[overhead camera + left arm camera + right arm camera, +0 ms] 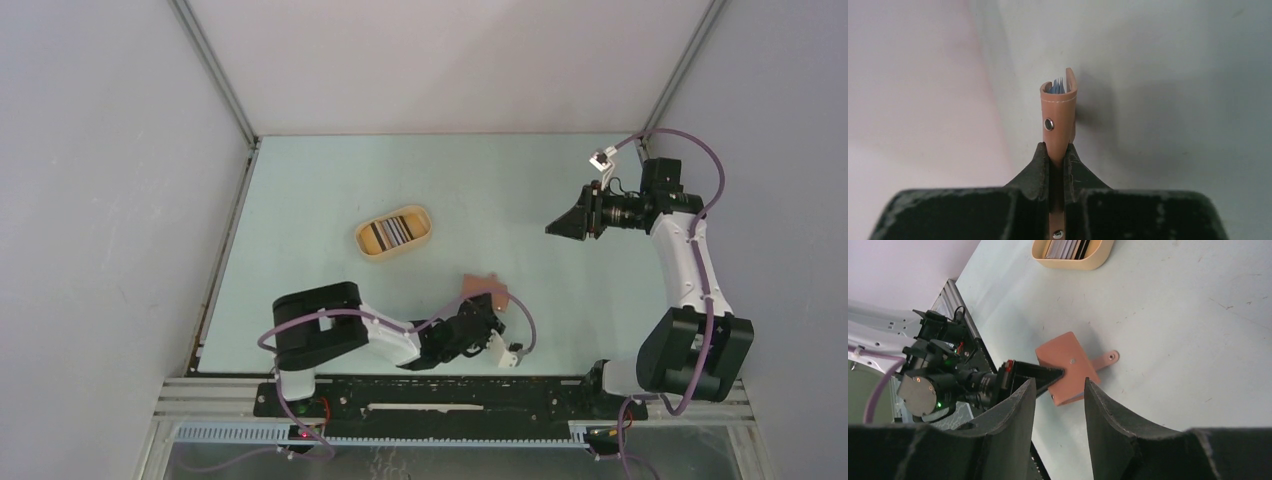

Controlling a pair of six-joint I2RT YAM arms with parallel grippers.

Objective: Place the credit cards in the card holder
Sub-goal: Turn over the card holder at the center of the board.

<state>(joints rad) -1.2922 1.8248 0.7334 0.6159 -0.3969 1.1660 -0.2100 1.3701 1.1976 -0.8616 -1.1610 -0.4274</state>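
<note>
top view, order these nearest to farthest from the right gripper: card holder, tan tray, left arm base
From the right gripper:
1. card holder, down-left of it, toward the near edge
2. tan tray, farther left, mid-table
3. left arm base, far left at the near edge

Open desk (440,262) lies between the tan tray (393,232) and the card holder (486,291); the left gripper (478,318), jaws clamped on the holder, blocks its near side; the right gripper (565,222) hangs well apart, right of it; side walls (120,200) hem both edges.

No legible text or labels, cards (392,233) apparently too small
</note>
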